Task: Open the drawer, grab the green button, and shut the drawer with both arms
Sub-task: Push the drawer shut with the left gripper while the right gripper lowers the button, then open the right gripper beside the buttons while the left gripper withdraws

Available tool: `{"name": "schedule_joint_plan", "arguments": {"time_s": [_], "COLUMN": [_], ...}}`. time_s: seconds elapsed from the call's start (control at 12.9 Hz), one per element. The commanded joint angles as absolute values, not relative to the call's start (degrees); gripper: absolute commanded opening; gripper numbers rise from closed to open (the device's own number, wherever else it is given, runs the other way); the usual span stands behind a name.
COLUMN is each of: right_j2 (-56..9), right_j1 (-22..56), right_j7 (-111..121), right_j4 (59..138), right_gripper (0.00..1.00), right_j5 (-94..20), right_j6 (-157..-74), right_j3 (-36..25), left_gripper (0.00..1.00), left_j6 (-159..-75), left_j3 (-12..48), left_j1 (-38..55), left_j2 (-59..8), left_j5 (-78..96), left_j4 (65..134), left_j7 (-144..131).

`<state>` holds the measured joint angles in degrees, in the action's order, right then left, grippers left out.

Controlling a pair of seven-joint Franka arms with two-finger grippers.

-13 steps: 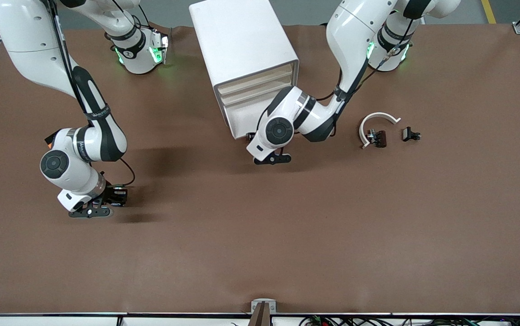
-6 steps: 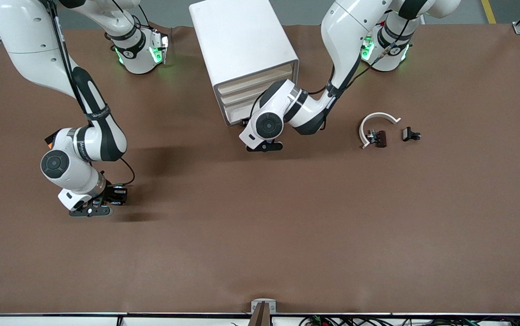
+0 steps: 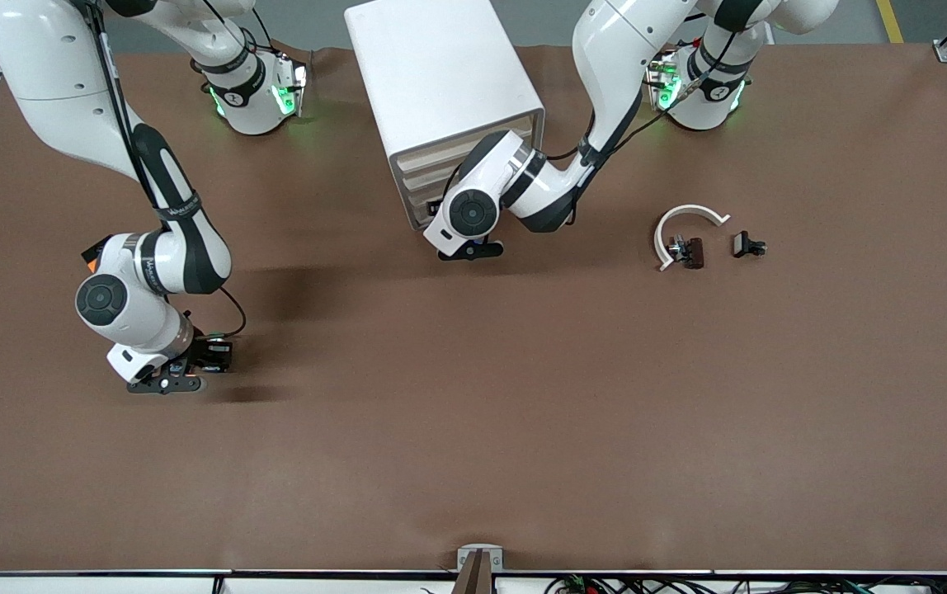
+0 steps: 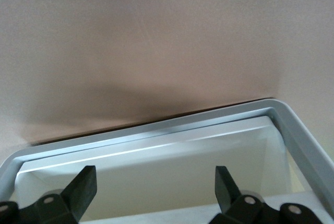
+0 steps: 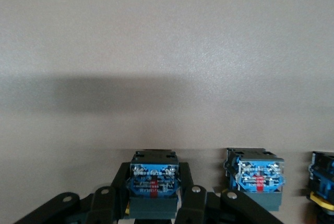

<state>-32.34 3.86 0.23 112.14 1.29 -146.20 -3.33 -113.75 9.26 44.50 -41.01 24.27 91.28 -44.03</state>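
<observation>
The brown desk [image 3: 523,412] is carrying a white cabinet [image 3: 440,74] showing cream drawer fronts [image 3: 416,169]. The white arms are wearing black joint rings. A blue button base [image 5: 153,179] is showing a red stripe.

cabinet [image 3: 440,82] front blocked by left arm [image 3: 515,186] | table [image 3: 523,429] open nearer the camera | white arc [image 3: 686,216] toward left arm's end

Your left pincer [image 3: 471,248] sits low against the cabinet's [image 3: 440,91] bottom drawer [image 3: 428,210]; right pincer [image 3: 165,382] is down on the brown surface [image 3: 523,396].
</observation>
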Motion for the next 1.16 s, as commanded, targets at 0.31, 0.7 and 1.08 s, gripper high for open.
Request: {"name": "schedule_joint_plan", "arguments": {"time_s": [0.31, 0.7, 1.08], "right_j2": [-32.4, -28.5, -25.7], "right_j1": [2.8, 3.0, 0.9], "right_j7": [0.3, 0.8, 5.5], "right_j4": [111.5, 104.6, 94.6], "right_gripper": [1.0, 1.0, 1.0], "right_j5": [1.0, 1.1, 1.7], "right_j6": [-146.0, -130.1, -115.1], "right_j3": [-2.4, -2.4, -2.6], "left_gripper": [1.0, 1.0, 1.0], "left_j6": [-113.6, -113.3, -110.3], "left_j3": [6.2, 6.1, 6.1], "left_j1": [38.7, 29.9, 21.1], "left_j2": [-40.3, -37.5, -27.4], "left_j5": [23.7, 9.9, -5.3], "left_j4": [86.6, 81.7, 81.7], "left_j7": [-43.3, -43.2, -43.2]}}
